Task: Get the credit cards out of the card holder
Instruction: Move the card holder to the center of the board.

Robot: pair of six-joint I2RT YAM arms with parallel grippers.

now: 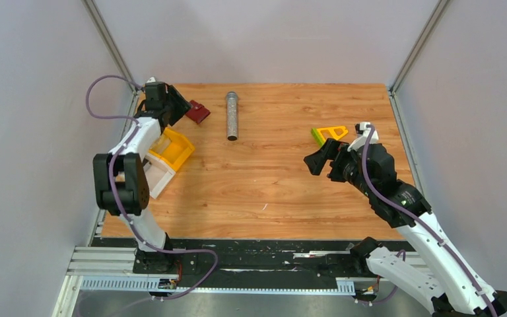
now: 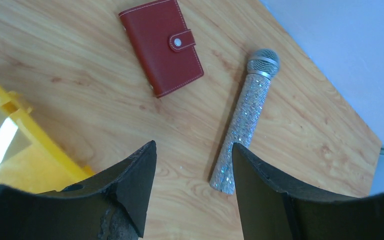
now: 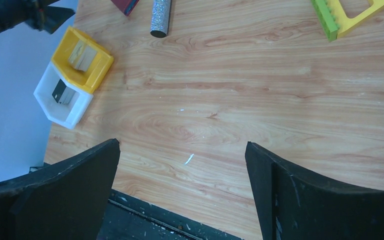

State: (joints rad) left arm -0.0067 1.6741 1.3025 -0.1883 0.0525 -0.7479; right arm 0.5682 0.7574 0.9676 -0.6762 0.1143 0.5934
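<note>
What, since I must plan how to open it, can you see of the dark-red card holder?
The card holder is a small dark-red folding wallet that looks like leather, with pale stitching round its edges. It is shut, its tab fastened by a silvery snap, so no pockets or cards show. It lies flat on the wooden table, in the far left part, beside but apart from a glittery microphone. Only the table touches it; the left gripper is clear of it.
</note>
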